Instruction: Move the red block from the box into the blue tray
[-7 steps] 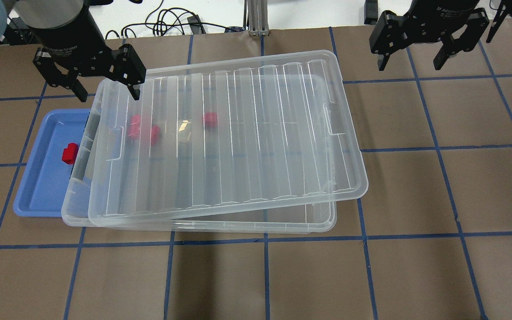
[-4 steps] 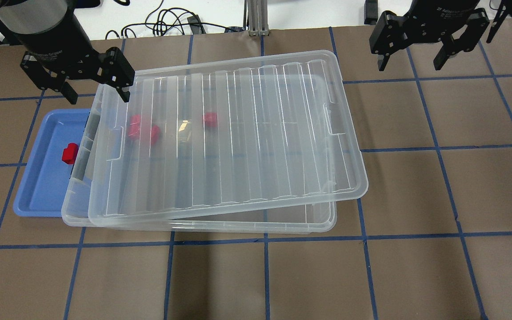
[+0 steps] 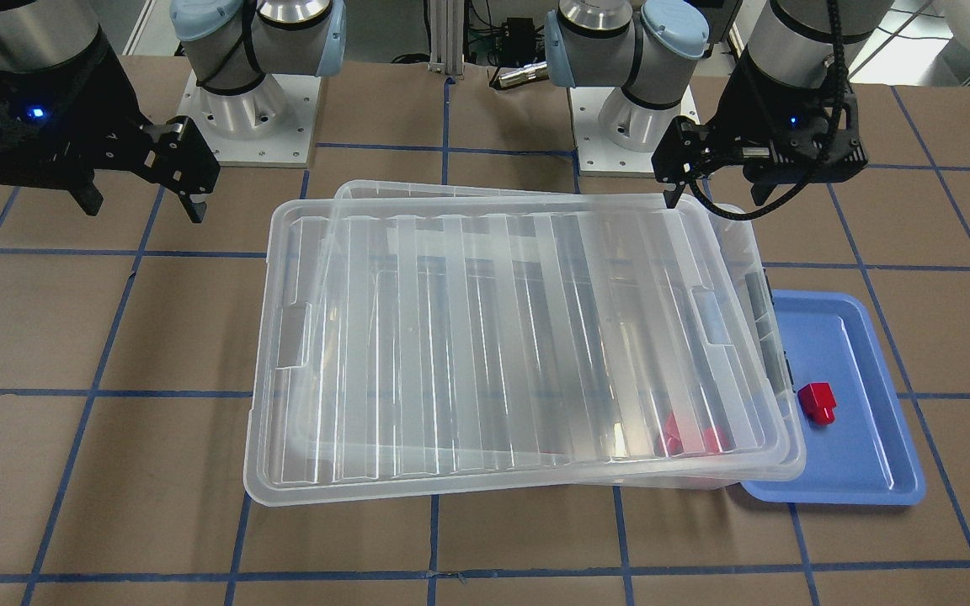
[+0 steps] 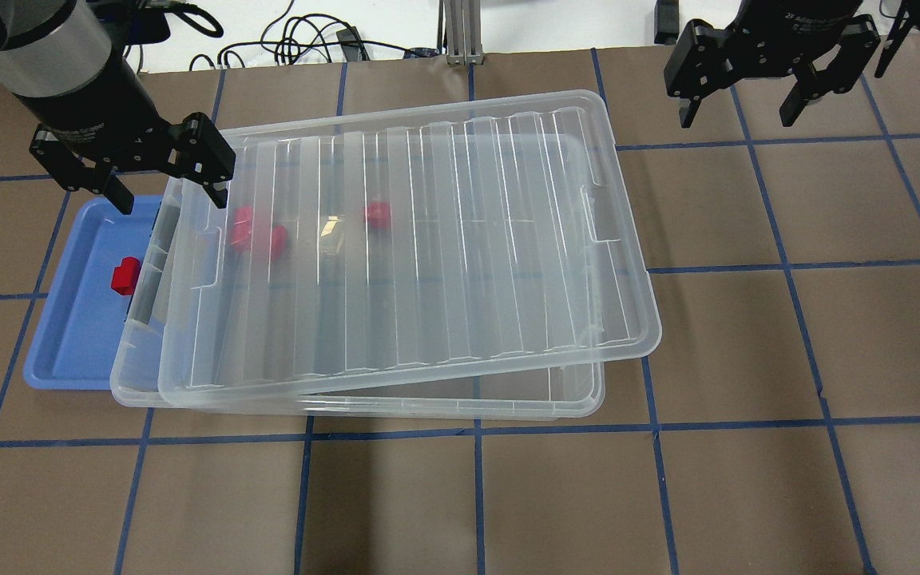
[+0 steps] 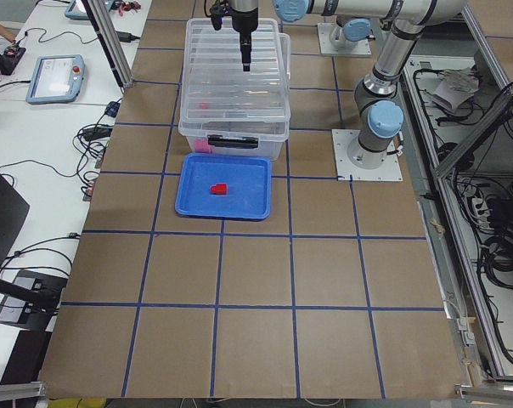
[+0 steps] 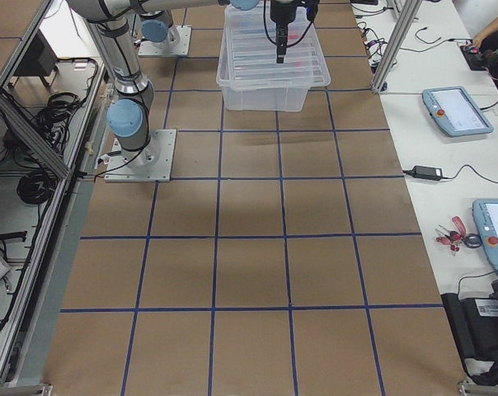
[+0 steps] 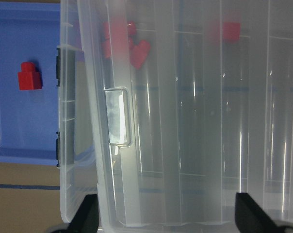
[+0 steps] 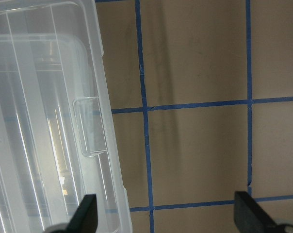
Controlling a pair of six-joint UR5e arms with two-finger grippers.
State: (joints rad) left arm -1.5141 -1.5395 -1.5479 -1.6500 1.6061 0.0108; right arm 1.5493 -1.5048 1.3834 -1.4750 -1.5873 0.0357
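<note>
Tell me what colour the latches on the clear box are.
Dark grey to black latches; the left wrist-mounted view shows them best.

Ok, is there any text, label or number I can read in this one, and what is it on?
"2F Adaptive Gripper": faint white print on the body of the right hand, overhead view.
left hand: similar white print on its body, too blurred to read.
teach pendants beside the table: screens too small to read.
box, blue tray, red block: no text visible.
</note>
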